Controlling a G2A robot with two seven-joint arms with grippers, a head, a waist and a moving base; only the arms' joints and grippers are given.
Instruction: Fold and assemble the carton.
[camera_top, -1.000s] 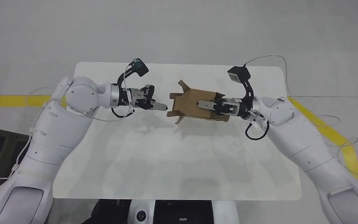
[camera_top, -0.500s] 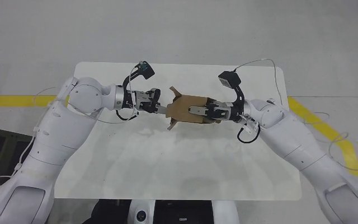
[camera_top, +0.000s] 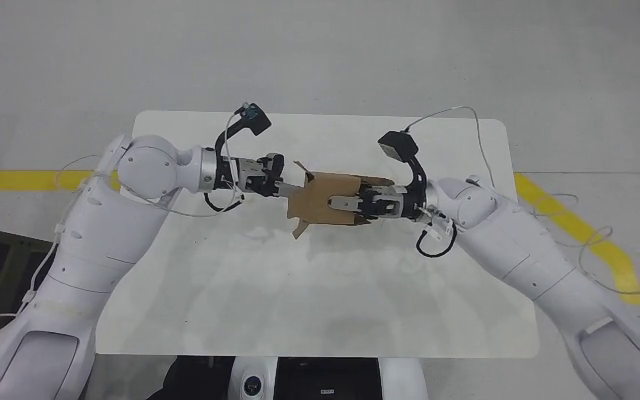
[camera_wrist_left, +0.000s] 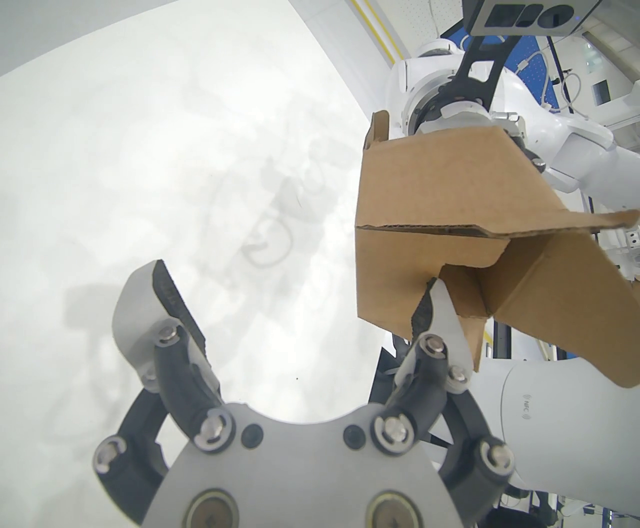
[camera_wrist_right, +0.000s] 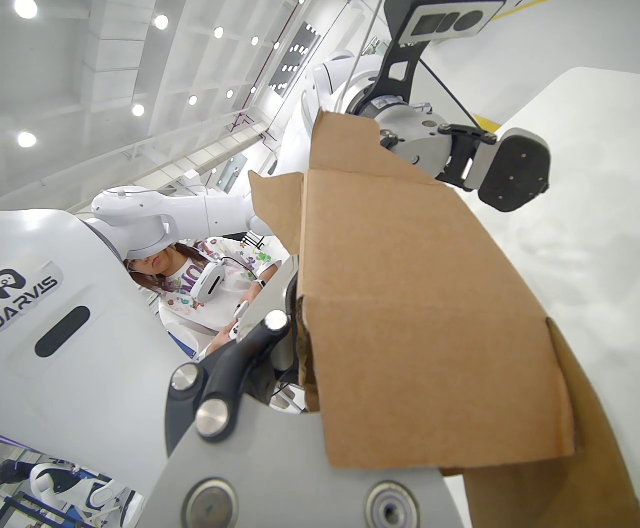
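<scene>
Left fingers: the left gripper (camera_wrist_left: 300, 300) is spread wide. One pad (camera_wrist_left: 434, 306) touches the edge of a carton flap, and the other stands free over the table (camera_top: 300, 300).
Right fingers: the right gripper (camera_top: 347, 203) is clamped on a wall of the carton (camera_top: 335, 195). One finger (camera_wrist_right: 272, 295) lies against the inner face.
Carton: it is held off the table near the middle, slightly toward 12 o'clock. Its long axis runs 3 to 9 o'clock. The end flaps (camera_top: 299, 224) splay at the 9 o'clock end, toward 11 and 7.
Grippers about it: in the top view the left one is at the carton's 9 o'clock, and the right one reaches in from 3 o'clock.
Change: over the last second the right arm has carried the carton toward 9 o'clock, and the left gripper has closed the gap until it meets a flap.
Meaning: the open end now seems presented for folding, and a flap looks ready to be pushed or pinched. No flap appears tucked yet.
Hidden: the right gripper's second finger is behind the cardboard panel. The carton's far end, and whether it is closed, cannot be made out.
</scene>
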